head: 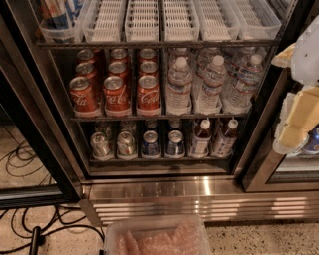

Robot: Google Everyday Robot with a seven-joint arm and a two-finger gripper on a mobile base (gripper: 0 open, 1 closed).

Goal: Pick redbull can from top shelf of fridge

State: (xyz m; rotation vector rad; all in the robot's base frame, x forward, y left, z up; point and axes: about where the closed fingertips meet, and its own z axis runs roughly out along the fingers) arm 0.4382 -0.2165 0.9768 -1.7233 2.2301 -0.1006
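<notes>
The fridge [159, 187] stands open in front of me, with a black frame and a ribbed steel base. Its top shelf [149, 44] carries long white slotted trays [143, 20] and a clear bin [60, 32] at the far left. The redbull can [56, 12], blue and silver with red lettering, stands in that bin, its top cut off by the upper edge of the view. My gripper [293, 132], cream and white, hangs at the right edge in front of the fridge's right frame. It is far right of the can and lower, at the level of the lower racks.
Red Coca-Cola cans [115, 92] and water bottles [212, 82] fill the middle rack. Short cans [149, 143] and small bottles [219, 137] fill the bottom rack. A blue can [313, 142] shows behind the gripper. The open door [35, 149] is at left, with cables [20, 159] on the floor. A clear tub [157, 236] sits below.
</notes>
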